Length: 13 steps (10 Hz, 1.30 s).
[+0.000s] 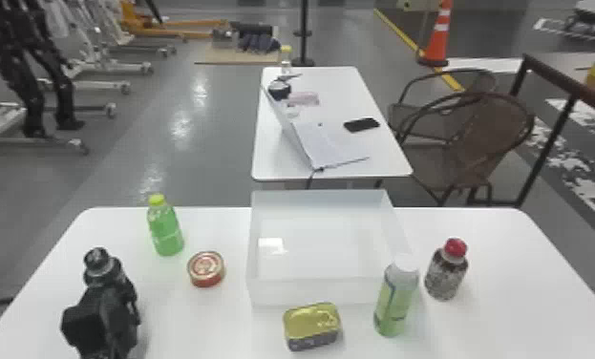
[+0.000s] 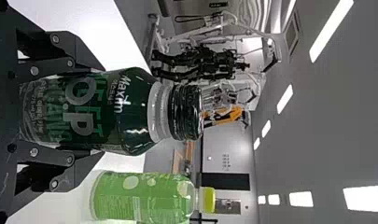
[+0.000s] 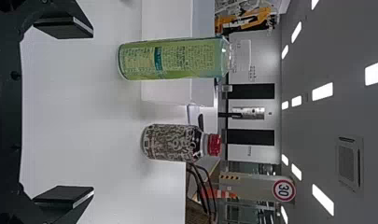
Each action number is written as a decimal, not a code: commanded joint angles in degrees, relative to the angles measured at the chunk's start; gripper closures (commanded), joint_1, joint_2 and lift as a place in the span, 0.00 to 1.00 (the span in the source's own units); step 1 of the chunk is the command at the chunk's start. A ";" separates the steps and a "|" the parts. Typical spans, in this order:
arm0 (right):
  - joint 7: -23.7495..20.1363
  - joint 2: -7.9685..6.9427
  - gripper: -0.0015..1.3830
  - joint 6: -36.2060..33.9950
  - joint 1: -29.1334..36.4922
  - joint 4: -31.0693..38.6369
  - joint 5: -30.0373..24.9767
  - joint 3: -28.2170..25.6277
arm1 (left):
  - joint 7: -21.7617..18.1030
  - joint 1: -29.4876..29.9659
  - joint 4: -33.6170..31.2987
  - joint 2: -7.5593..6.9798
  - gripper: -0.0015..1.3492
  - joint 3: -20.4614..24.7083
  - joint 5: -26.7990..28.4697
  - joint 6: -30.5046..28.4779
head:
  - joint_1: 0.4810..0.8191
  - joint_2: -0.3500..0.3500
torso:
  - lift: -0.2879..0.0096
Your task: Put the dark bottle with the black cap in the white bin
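Dark bottle [image 2: 133, 109]: "Maxim" at the shoulder, large "O.P" below it on the body. Round red-rimmed sign [image 3: 284, 190]: number "30". Green bottle with white cap [image 3: 175, 58]; patterned bottle with red cap [image 3: 170, 142]: printed, lettering too small to read.

Between the left hand [image 1: 112, 300] and the bin [image 1: 310, 291] stands the red tin [image 1: 206, 267], with the green bottle [image 1: 166, 231] farther back. A hand could pass on the near side of the red tin, left of the gold tin [image 1: 312, 324], or over both. The gold tin sits before the bin's near wall; the tall bottle [image 1: 394, 303] crowds its near right corner, the red-capped bottle [image 1: 445, 274] beyond. From above, the bin's mouth lies open.
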<state>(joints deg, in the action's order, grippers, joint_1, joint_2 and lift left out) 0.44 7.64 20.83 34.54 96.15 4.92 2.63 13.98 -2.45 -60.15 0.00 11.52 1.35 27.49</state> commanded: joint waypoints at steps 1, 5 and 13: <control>0.00 -0.08 0.08 0.00 0.00 0.00 0.00 0.00 | -0.01 4.74 -10.52 0.15 0.60 -1.76 -0.82 -1.57 | 0.20 0.50 | 0.63; 0.00 -0.08 0.08 0.00 -0.08 0.00 0.09 0.00 | -3.87 6.50 -22.12 -1.14 0.60 -17.58 -14.97 -1.48 | 0.20 0.50 | 0.63; -0.35 -0.08 0.08 0.00 -0.61 -0.62 0.35 0.00 | -26.99 -10.47 -3.66 0.15 0.60 -24.70 -27.19 -15.98 | 0.20 0.50 | 0.63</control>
<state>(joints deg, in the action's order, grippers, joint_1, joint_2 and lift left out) 0.13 7.56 20.83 34.00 95.57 5.27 2.63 -12.86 -11.95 -65.64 0.00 -13.09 -24.47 13.27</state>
